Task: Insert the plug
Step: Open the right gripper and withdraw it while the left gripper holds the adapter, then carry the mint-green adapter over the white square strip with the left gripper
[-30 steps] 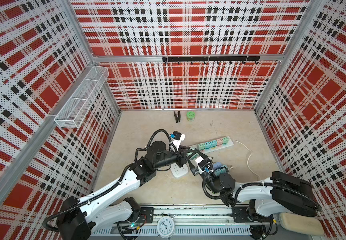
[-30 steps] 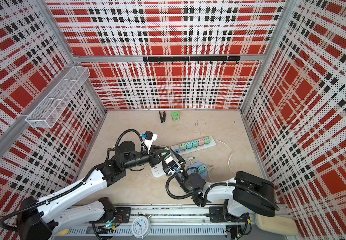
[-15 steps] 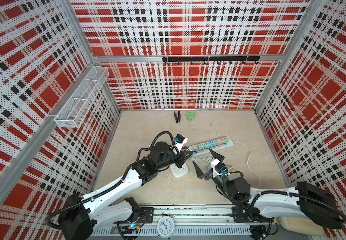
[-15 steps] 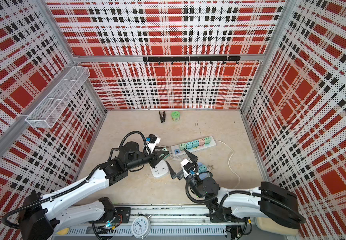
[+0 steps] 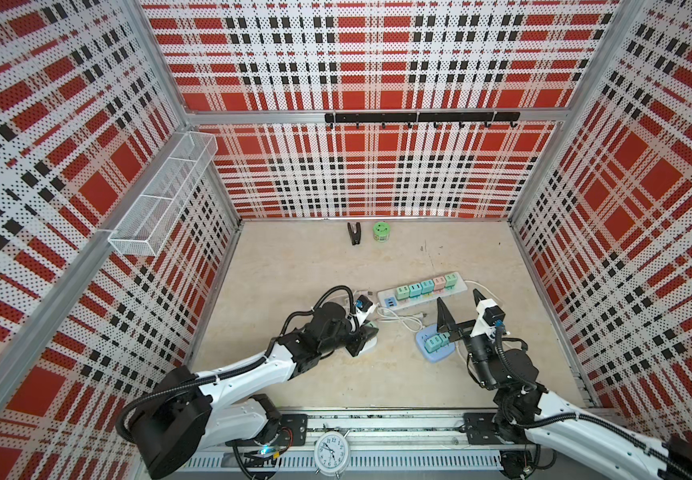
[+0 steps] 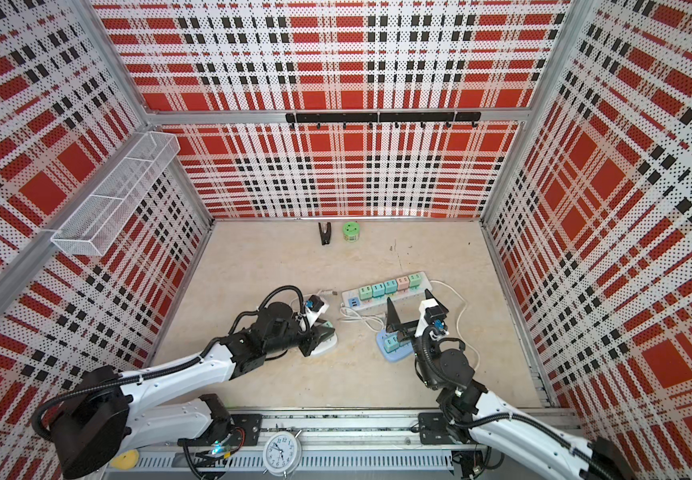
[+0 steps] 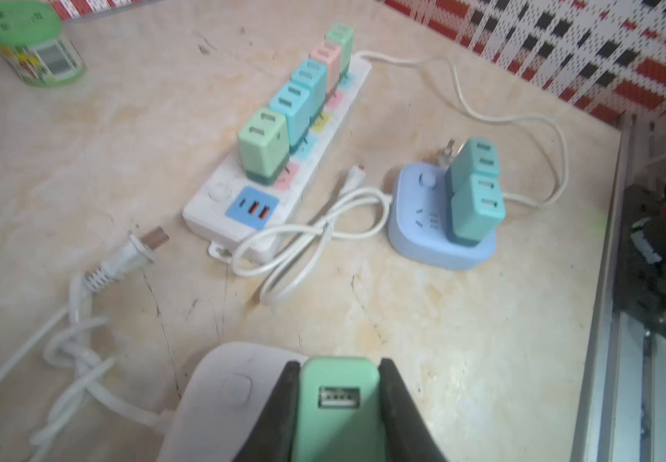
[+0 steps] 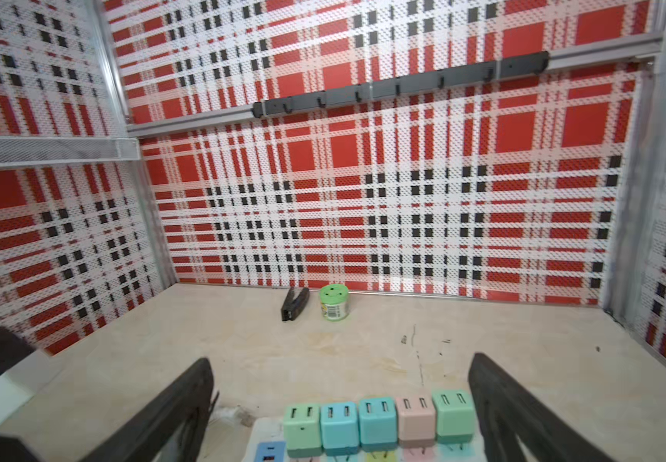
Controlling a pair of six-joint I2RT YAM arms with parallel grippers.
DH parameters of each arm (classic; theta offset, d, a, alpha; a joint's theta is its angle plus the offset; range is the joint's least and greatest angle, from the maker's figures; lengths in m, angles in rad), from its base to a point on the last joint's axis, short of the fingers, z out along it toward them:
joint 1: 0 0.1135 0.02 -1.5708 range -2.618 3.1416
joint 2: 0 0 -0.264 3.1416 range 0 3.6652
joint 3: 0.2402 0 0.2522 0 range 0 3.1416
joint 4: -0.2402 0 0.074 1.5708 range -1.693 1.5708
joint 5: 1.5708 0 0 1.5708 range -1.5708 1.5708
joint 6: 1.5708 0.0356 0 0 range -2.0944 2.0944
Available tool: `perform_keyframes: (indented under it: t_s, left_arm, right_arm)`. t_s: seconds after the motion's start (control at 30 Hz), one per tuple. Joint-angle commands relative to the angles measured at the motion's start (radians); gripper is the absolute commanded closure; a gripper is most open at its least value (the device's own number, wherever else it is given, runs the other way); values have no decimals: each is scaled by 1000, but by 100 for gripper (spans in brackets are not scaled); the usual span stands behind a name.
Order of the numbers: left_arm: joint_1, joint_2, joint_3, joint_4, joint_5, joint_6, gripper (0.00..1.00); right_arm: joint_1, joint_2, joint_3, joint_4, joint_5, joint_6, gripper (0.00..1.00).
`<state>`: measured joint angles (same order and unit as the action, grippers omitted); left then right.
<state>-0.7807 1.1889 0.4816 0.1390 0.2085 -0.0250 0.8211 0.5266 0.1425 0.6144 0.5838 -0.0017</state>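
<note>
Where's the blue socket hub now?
Right of centre in both top views: the blue socket hub sits just this side of the white power strip, partly under the open right gripper.

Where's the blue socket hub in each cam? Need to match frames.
In a top view: blue socket hub on the floor, right of centre, lower half.
In a top view: same spot, nearer centre.
Left wrist: right of centre, mid-height, carrying two teal adapters.
Right wrist: not in it.
Shared landmark: green-lidded can by the back wall.
</note>
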Motion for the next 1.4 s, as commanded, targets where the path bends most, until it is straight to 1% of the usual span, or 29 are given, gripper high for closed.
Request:
perform_keyframes:
  t_s: [0.0, 0.1, 0.27, 0.37, 0.5, 0.83, 1.1, 1.37]
  left_arm:
    - [-6, 13, 0, 122, 5, -10, 100]
    - [-6, 24, -12, 160, -2, -4, 100]
    - [-5, 54, -52, 251, -36, 31, 100]
    - [-2, 70, -55, 273, -37, 46, 100]
    - [2, 68, -70, 294, -64, 60, 100]
    - [42, 112, -152, 412, -80, 53, 100]
    - [56, 159, -154, 456, -41, 49, 100]
    - [57, 194, -140, 457, 5, 47, 100]
  right_arm:
    - [-95, -15, -31, -124, -117, 140, 0]
    - [-143, 20, -54, -102, -134, 158, 0]
    - [-149, 99, -72, -55, -89, 133, 0]
    - [-148, 121, -81, -37, -59, 117, 0]
    - [-153, 104, -99, -36, 9, 112, 0]
    - [-168, -6, -112, -106, 24, 119, 0]
    - [-177, 12, -103, -107, 20, 123, 0]
    - [-180, 37, -98, -97, 15, 124, 0]
